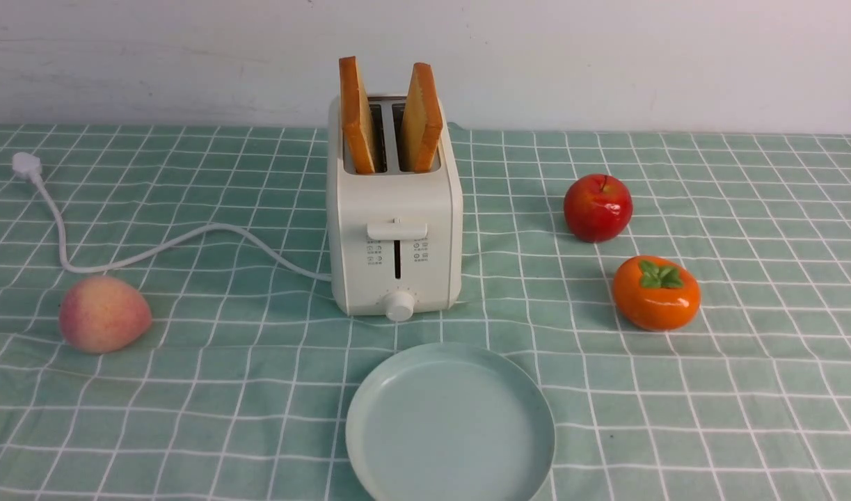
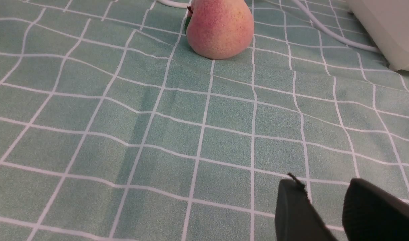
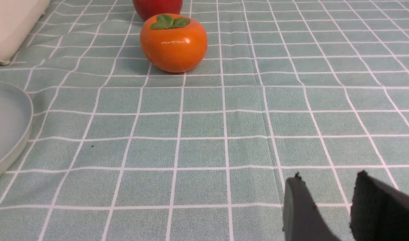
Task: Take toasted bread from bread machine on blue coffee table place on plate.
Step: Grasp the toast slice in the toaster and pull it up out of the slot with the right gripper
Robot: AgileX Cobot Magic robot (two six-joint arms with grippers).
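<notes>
Table point(image 1: 745, 417), toaster point(image 1: 396, 202), toast point(image 1: 358, 115); tools point(image 2: 324, 187) point(image 3: 328, 180) seemingly apart

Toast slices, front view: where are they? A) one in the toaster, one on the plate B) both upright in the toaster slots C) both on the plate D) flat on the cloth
B: the left slice and right slice both stick up out of the toaster slots, and the plate holds nothing.

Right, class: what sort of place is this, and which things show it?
Likely a mock kitchen table set up for robot practice: a white toaster holding two toast slices, an empty plate, and an apple on a gridded cloth.
</notes>
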